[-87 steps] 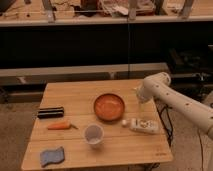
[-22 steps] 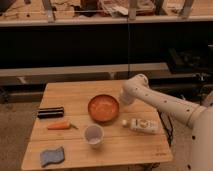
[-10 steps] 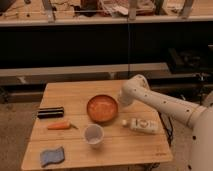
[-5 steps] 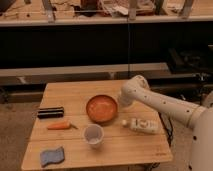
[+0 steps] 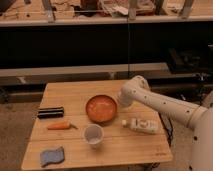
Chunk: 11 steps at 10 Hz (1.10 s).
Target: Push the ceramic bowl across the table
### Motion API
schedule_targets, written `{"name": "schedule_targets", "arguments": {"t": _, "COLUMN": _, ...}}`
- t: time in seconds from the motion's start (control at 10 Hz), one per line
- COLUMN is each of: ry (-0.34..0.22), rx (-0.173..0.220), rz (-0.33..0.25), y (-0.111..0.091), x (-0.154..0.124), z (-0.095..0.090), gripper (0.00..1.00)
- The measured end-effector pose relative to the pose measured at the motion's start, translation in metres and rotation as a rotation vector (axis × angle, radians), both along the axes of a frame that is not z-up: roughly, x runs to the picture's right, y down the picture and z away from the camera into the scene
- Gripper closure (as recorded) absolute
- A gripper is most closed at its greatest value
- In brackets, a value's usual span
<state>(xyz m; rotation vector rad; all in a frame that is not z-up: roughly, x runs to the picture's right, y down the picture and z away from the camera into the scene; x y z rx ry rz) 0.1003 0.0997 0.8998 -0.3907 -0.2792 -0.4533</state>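
Observation:
The orange-red ceramic bowl sits upright near the middle of the wooden table. My gripper is at the end of the white arm that reaches in from the right. It is low over the table, right against the bowl's right rim.
A white cup stands just in front of the bowl. A white bottle lies to the bowl's front right. A carrot, a black bar and a blue sponge lie on the left side. Dark shelving stands behind the table.
Since the oldest frame the arm has come in from the right and the bowl has slid left. Over the last second nothing visibly moves.

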Motion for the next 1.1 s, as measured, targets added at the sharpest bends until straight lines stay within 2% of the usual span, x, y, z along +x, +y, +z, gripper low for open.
{"name": "schedule_targets", "arguments": {"t": 1.1, "ry": -0.012, "rx": 0.005, "rz": -0.02, "y": 0.0019, "x": -0.0071, "z": 0.0038, "gripper": 0.96}}
